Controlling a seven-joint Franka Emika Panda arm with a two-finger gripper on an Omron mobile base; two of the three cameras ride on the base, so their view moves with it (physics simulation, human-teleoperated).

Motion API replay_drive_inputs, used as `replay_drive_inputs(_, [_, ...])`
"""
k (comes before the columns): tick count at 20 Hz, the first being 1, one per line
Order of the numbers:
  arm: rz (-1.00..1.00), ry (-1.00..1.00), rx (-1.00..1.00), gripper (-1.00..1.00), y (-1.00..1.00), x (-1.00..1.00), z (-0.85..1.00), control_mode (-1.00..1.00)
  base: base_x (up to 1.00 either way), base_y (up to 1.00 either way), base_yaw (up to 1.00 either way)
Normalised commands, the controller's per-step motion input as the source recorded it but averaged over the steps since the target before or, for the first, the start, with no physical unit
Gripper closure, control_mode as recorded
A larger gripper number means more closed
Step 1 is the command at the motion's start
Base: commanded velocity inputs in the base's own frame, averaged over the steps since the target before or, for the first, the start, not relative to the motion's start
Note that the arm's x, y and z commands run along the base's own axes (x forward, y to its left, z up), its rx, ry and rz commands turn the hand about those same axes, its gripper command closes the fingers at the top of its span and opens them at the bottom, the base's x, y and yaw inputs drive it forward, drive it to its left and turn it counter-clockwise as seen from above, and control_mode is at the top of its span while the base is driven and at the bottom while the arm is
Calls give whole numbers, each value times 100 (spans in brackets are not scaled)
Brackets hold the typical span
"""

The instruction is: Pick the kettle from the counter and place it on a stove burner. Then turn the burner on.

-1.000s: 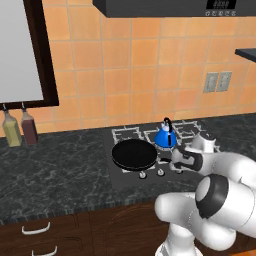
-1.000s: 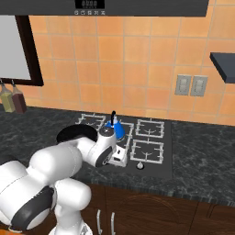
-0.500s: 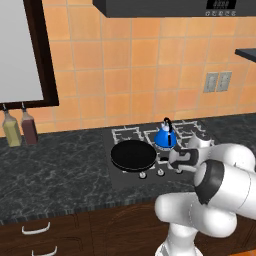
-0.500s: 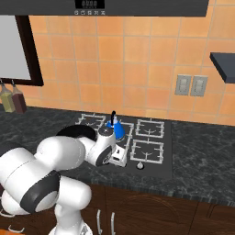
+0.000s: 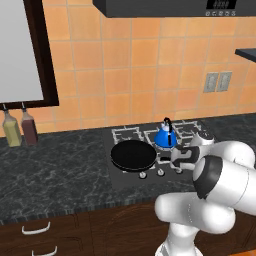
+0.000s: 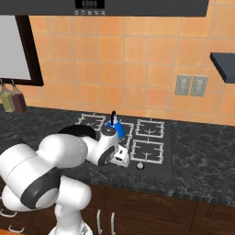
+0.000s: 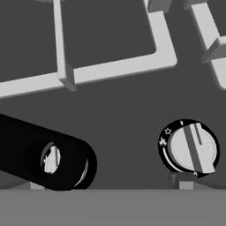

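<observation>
The blue kettle (image 5: 165,137) (image 6: 115,127) stands upright on a rear stove burner (image 5: 172,134) of the black cooktop, apart from my hand. My gripper (image 5: 178,160) (image 6: 122,159) hangs low over the cooktop's front strip, in front of the kettle, open and holding nothing. In the hand view its fingertips (image 7: 180,180) sit far apart at the bottom. A round grey burner knob (image 7: 192,149) lies just above the right tip. A pale burner grate (image 7: 88,70) crosses the top of that view.
A black frying pan (image 5: 132,154) sits on the front left burner, its handle (image 7: 48,156) lying between my fingers' line and the grate. More knobs (image 6: 140,165) line the cooktop's front. Two bottles (image 5: 20,129) stand far left on the dark counter (image 5: 55,175).
My gripper has crept a little to the right along the front knobs, and the elbow has swung up. The kettle and the pan have not moved.
</observation>
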Motion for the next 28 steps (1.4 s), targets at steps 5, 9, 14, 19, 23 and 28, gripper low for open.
replay_drive_inputs(5, [0,0,-1,-100,-8,0,-9,-100,0,0,0])
replay_drive_inputs(9, [0,0,-1,-100,-4,-6,-7,-100,0,0,0])
replay_drive_inputs(14, [0,0,-1,-100,-26,-25,-5,-100,0,0,0])
replay_drive_inputs(19, [0,0,-8,-100,-42,-32,-9,-100,0,0,0])
replay_drive_inputs(23, [0,0,-7,-100,-45,-41,-2,-100,0,0,0])
replay_drive_inputs(28, [0,0,-4,-100,-47,-41,-7,-100,0,0,0])
